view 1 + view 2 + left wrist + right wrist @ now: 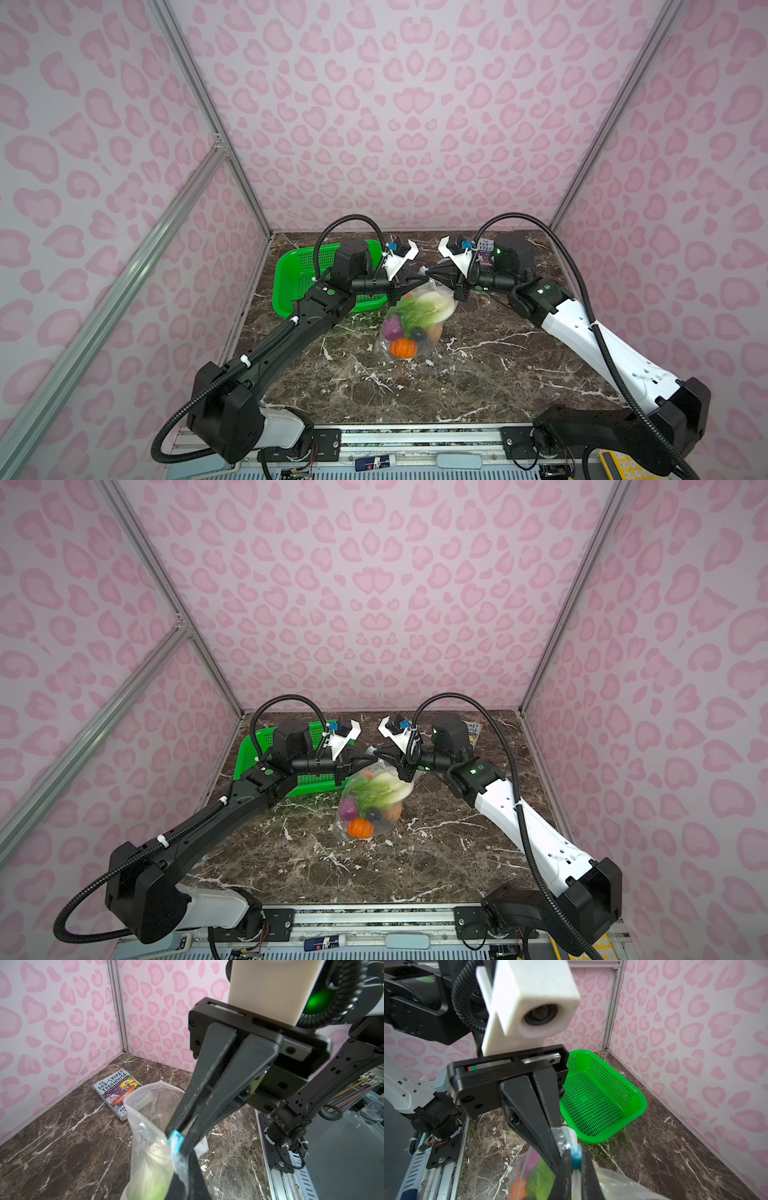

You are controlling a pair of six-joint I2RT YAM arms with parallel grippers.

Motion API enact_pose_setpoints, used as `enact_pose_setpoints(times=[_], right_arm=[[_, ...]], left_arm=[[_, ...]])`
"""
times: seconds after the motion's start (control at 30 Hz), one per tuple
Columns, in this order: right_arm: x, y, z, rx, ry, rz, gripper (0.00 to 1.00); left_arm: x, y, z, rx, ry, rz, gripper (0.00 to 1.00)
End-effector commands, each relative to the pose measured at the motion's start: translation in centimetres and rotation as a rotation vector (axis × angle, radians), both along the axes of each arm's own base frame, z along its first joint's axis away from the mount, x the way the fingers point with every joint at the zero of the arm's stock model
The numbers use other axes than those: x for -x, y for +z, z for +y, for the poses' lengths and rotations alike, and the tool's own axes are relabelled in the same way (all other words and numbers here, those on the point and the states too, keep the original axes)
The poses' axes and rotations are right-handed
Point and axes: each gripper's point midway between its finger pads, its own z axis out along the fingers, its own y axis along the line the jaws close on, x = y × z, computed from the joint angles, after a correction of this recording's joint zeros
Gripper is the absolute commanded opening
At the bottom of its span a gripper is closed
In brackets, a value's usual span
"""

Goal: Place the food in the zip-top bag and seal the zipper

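Marble tabletop [457, 374] (dark, white-veined); pink heart-print walls [415, 124].

Zip-top bag [145, 1130]: clear, crinkly, glossy plastic. Desk [478, 374]: dark veined marble look, smooth. Basket [610, 1080]: green perforated plastic, slight sheen

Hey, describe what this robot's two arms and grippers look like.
Left arm and right arm: black and white segments, green lights, a ribbed black cable looping over each. Left gripper and right gripper: long tapered black jaws, white camera block on top.
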Motion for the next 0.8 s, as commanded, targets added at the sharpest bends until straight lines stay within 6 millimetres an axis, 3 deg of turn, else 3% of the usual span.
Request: enact_pose_setpoints(times=[0.0,0.4,0.53,0.67,0.77], right_arm=[[-1.1,-1.5,-0.2,0.045,-0.047,0.023,0.00],[-0.2,-4.9,0.4,0.113,0.033,0.145,0.00],[-0.3,-3.8,0.3,0.082,0.021,0.112,0.00],[-0.4,-2.1,0.4,0.039,0.014,0.071,0.00],[-0.5,-1.3,0.4,0.029,0.011,0.056,0.00]], left_arm=[[1.7,2.8,-0.3,0.078,-0.092,-0.074,0.04],[2.0,4.0,1.2,0.102,0.005,-0.170,0.04],[1.6,3.9,1.2,0.092,0.015,-0.158,0.03],[1.4,3.6,1.0,0.093,0.014,-0.132,0.26],[1.4,3.8,1.1,0.103,0.022,-0.137,0.35]])
